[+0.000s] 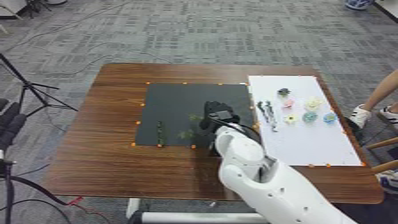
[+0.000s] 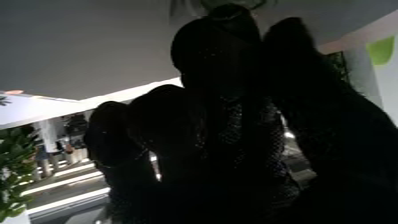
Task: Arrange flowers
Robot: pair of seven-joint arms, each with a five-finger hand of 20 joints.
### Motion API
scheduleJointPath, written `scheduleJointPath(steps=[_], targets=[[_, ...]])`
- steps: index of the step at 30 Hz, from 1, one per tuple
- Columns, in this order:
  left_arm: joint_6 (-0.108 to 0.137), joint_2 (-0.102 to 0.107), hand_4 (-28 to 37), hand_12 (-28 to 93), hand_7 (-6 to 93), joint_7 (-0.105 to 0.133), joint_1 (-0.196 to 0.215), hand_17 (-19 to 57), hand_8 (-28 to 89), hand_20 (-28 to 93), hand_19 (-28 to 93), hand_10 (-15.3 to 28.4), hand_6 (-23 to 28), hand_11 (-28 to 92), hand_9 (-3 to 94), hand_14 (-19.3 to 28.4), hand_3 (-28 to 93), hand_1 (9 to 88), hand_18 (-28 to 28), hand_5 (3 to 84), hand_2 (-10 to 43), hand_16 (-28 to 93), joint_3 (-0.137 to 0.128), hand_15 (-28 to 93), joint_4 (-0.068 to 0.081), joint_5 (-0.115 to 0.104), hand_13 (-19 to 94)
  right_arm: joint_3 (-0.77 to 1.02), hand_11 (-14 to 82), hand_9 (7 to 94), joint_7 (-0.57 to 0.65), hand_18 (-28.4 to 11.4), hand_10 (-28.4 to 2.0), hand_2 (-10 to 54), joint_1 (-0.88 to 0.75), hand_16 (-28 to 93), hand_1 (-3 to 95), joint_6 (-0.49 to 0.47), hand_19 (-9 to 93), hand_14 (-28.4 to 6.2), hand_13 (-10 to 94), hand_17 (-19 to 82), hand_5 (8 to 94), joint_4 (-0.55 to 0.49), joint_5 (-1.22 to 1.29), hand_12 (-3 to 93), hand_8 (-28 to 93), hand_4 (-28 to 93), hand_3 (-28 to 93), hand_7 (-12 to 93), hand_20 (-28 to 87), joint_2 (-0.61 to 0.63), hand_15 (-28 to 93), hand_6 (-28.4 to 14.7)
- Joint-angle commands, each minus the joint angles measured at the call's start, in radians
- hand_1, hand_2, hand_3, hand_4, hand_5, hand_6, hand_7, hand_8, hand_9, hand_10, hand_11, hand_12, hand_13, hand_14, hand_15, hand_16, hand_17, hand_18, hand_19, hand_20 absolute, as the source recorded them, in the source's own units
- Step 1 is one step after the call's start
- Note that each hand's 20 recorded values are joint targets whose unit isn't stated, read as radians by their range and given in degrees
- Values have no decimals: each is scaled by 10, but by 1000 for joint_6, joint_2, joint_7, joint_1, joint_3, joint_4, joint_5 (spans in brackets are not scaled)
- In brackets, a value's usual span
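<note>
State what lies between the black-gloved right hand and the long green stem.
In the head view, small green sprigs lie between the right hand and the stem.

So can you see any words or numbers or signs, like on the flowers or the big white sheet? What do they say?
No words, numbers, labels or signs can be read here.
Flowers: none to read.
White sheet: none to read.
Dark mat: none to read.
Right hand: none to read.
Any print on these would be too small to make out.
</note>
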Motion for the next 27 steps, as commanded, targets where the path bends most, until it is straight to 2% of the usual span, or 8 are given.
scheduleJointPath(steps=[1,3,4,5,15,18,21,27], targets=[[2,7,-283,121,77,-16,1,-32,-63,107,195,134,75,110,300,132,677,208,90,351,190,-30,-2,218,2,6,206,9,348,863,2,-277,-139,-95,-2,362,449,13,932,-60,844,477,808,28,-35,304,229,-185,670,239,446,-30,596,-32],[1,5,-283,122,77,-17,3,-32,-64,107,195,134,75,111,301,132,684,207,90,351,188,-30,-4,218,1,8,206,21,341,863,1,-277,-142,-95,-10,363,407,16,932,-57,844,477,801,19,-27,292,166,-192,684,228,443,-30,589,-37],[1,5,-283,122,77,-15,3,-32,-64,107,195,134,75,111,301,132,686,208,91,351,188,-29,-3,218,2,8,206,21,334,861,-1,-277,-143,-95,-8,366,375,25,932,-56,844,477,794,19,-33,286,5,-190,690,239,443,-28,586,-39],[1,3,-283,122,77,-16,7,-32,-64,107,195,134,75,111,300,132,688,209,91,351,187,-29,-5,219,0,7,206,24,332,861,-3,-277,-144,-95,-11,367,363,28,932,-56,844,477,783,16,-34,285,-39,-191,686,240,442,-27,584,-41],[1,-2,-283,124,78,-8,8,-32,-64,107,196,134,75,112,300,132,688,214,91,351,180,-28,-1,223,-2,4,205,61,326,835,-11,-273,-156,-95,-33,370,309,50,932,-57,838,474,708,-38,-50,277,-70,-194,666,179,438,-5,573,-69],[2,-9,-283,124,78,-12,4,-33,-63,108,197,134,75,113,300,133,686,215,91,351,179,-28,-1,225,-3,6,205,95,286,812,-33,-275,-171,-25,-75,369,280,48,932,-76,815,459,681,-104,-17,250,-63,-188,664,166,434,40,580,-80],[2,-15,-283,125,77,-1,26,-33,-64,110,200,134,75,113,300,134,674,218,93,351,182,-28,-15,226,-9,1,205,129,216,800,-50,-276,-182,81,-122,332,263,11,932,-101,801,443,681,-172,16,202,-47,-178,679,201,412,75,565,-85],[4,-23,-283,126,78,1,30,-32,-64,112,204,134,76,116,301,133,667,214,95,352,188,-28,-16,230,-13,-3,206,185,134,792,-52,-279,-198,207,-178,293,268,-81,932,-94,837,457,670,-258,94,158,-93,-157,723,484,407,103,540,-87]])
